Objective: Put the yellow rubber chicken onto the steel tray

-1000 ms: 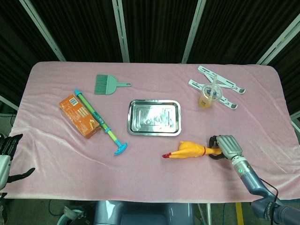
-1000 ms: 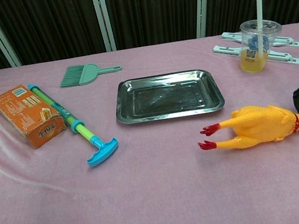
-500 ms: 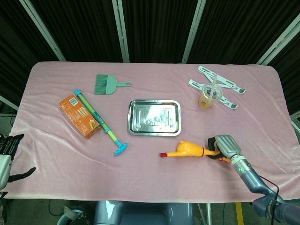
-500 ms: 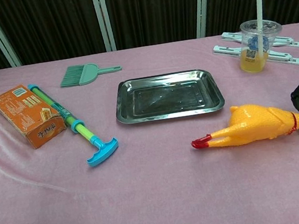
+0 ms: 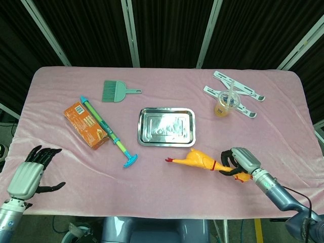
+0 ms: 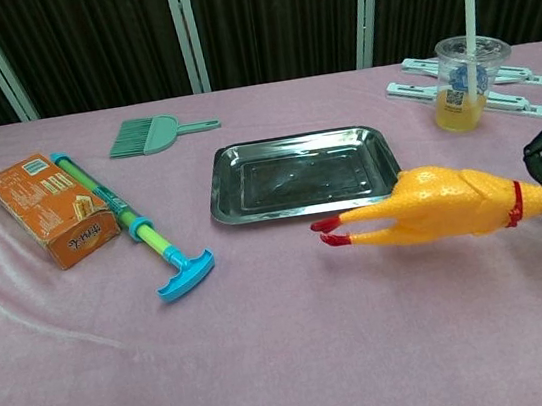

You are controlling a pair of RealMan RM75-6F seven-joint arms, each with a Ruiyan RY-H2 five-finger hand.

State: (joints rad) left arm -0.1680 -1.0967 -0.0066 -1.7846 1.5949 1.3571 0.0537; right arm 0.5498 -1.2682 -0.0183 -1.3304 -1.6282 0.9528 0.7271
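Showing, left to right: the left hand [image 5: 31, 174] at the near-left corner of the pink desk [image 5: 61, 152] — fingers spread, holding nothing, well apart from the work. Next come an orange box [image 5: 86, 125] w/ a green-and-blue pump toy [image 5: 108, 131] lying just beside it, and a teal brush [image 5: 115, 91] farther back. Centre: the steel tray [image 6: 300, 174], bare inside, rim raised on all sides. Right of centre: the yellow rubber chicken [image 6: 444, 212], roughly horizontal, red feet pointing left, in front of the tray's near edge; in the chest view it appears clear of the cloth. Its head end sits in the right hand [image 5: 240, 161], fingers wrapped round the neck just past the red collar. Far right, back: a drink cup w/ straw [image 6: 465, 75] standing by a white folding stand [image 5: 234, 93].

Step in hand, as judged: carry to tray. Grip is at one end only, so the long soft body may droop or swing — a slow move helps. Lift enough for the feet to clear the tray rim, travel left and away from the robot, and bring the body's middle over the tray's centre before lowering. Set down w/ the body along the tray's long side; a crosswise lay could leave the feet or head resting on the rim. Opening the fingers only once the body rests on steel should stop a bounce. Cup is well apart from this path.
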